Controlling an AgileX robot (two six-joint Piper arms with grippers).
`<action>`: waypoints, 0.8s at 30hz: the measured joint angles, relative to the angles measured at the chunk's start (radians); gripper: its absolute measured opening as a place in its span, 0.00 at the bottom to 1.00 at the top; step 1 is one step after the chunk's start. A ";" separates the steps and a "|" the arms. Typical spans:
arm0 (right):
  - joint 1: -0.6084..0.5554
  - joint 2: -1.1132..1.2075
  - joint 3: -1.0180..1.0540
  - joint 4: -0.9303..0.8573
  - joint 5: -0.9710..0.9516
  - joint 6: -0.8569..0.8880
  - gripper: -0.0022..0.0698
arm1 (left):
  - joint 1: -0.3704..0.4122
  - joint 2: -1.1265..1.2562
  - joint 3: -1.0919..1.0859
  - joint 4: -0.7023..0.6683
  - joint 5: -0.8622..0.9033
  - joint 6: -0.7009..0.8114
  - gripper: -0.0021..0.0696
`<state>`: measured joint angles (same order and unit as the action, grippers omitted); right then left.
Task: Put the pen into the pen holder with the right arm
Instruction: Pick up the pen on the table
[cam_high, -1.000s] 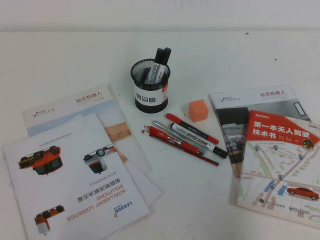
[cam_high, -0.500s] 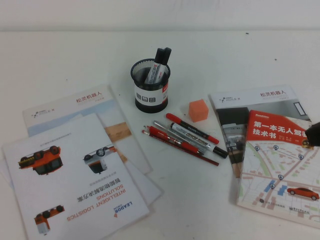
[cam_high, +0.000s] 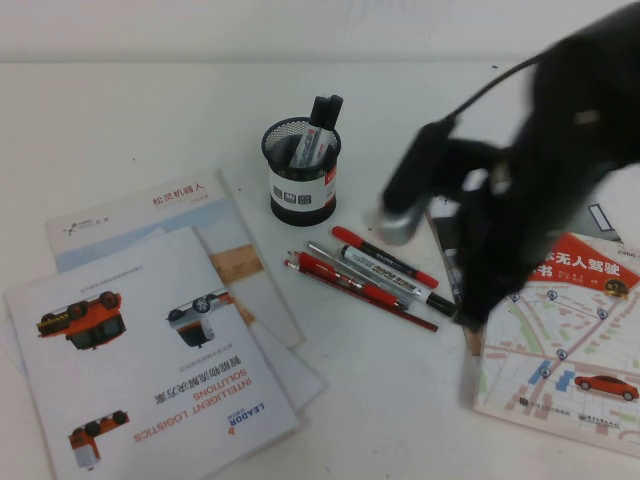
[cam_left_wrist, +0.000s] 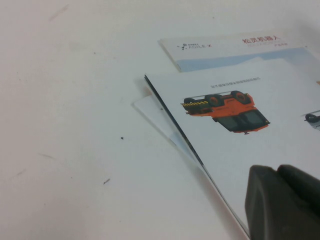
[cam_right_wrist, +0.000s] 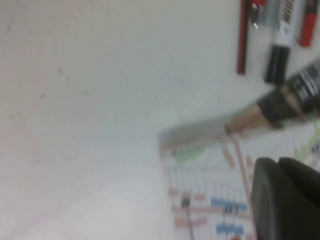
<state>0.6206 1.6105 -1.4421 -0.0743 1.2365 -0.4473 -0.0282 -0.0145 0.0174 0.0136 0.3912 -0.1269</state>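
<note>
Right arm (cam_high: 540, 180) reaches in over the right side of the desk (cam_high: 150, 120), blurred; right end effector (cam_right_wrist: 287, 200) hangs above the booklets (cam_high: 560, 340) near the right edge, fingers pressed together, holding nothing. Pen (cam_high: 345, 279) lies flat mid-desk among other markers, just in front of the pen holder (cam_high: 302, 172), which stands upright with two markers inside. Left end effector (cam_left_wrist: 282, 202) sits over the left brochures (cam_left_wrist: 240, 125); its fingers are pressed together.
</note>
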 joint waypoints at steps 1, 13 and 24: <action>0.012 0.036 -0.021 -0.012 0.000 0.000 0.00 | 0.000 0.000 0.000 0.000 0.000 0.000 0.03; 0.026 0.377 -0.384 0.074 -0.006 -0.043 0.24 | 0.000 0.000 0.000 0.000 0.000 0.000 0.03; 0.028 0.550 -0.433 0.111 -0.006 -0.109 0.51 | 0.000 0.000 0.000 0.000 0.000 0.000 0.03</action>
<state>0.6488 2.1604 -1.8749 0.0368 1.2307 -0.5560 -0.0282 -0.0145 0.0174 0.0136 0.3912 -0.1269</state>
